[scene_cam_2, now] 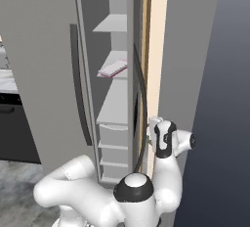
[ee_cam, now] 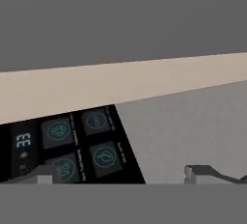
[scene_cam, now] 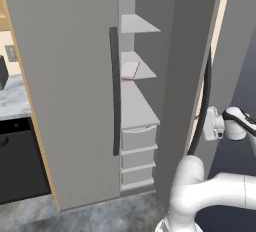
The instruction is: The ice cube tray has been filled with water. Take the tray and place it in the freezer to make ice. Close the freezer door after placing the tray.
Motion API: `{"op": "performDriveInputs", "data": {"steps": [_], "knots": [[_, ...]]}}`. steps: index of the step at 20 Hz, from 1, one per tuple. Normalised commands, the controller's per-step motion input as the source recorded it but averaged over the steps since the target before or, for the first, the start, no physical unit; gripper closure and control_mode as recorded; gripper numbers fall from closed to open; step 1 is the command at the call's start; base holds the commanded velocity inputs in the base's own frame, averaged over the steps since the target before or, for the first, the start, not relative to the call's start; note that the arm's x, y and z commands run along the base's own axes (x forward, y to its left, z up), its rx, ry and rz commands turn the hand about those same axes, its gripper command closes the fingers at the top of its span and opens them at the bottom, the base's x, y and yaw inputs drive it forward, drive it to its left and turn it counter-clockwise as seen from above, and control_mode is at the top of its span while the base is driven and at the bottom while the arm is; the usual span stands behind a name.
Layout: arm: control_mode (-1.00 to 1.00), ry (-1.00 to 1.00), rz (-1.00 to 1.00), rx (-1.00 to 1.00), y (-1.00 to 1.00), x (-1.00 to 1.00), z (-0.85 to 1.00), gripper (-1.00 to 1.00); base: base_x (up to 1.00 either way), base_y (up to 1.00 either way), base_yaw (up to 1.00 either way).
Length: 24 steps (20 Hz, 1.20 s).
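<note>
The ice cube tray (scene_cam: pixel 129 70) lies flat on the second shelf (scene_cam: pixel 141 69) from the top inside the freezer (scene_cam: pixel 137 111), above the three drawers (scene_cam: pixel 138 154). The freezer door (scene_cam: pixel 190 76) stands partly open. The gripper (scene_cam: pixel 209 123) sits at the door's outer face, beside its black handle (scene_cam: pixel 205 106). In the hand view, the fingers (ee_cam: pixel 202 174) are spread wide, holding nothing, close to the dispenser panel (ee_cam: pixel 72 146).
</note>
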Motion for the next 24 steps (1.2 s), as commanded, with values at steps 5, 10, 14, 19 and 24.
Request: {"op": "performDriveInputs", "data": {"steps": [5, 10, 14, 19, 24], "knots": [[-1.00, 0.00, 0.08, 0.00, 0.46, 0.00, -0.06, -1.00, 0.00, 0.00, 0.00], [-1.00, 0.00, 0.09, 0.00, 0.44, -0.01, 0.00, -1.00, 0.00, 0.00, 0.00], [-1.00, 0.00, 0.06, 0.00, 0.53, 0.00, 0.00, -1.00, 0.00, 0.00, 0.00], [-1.00, 0.00, 0.03, 0.00, 0.61, 0.00, 0.00, -1.00, 0.00, 0.00, 0.00], [-1.00, 0.00, 0.00, 0.00, 0.62, 0.00, 0.00, -1.00, 0.00, 0.00, 0.00]]}}
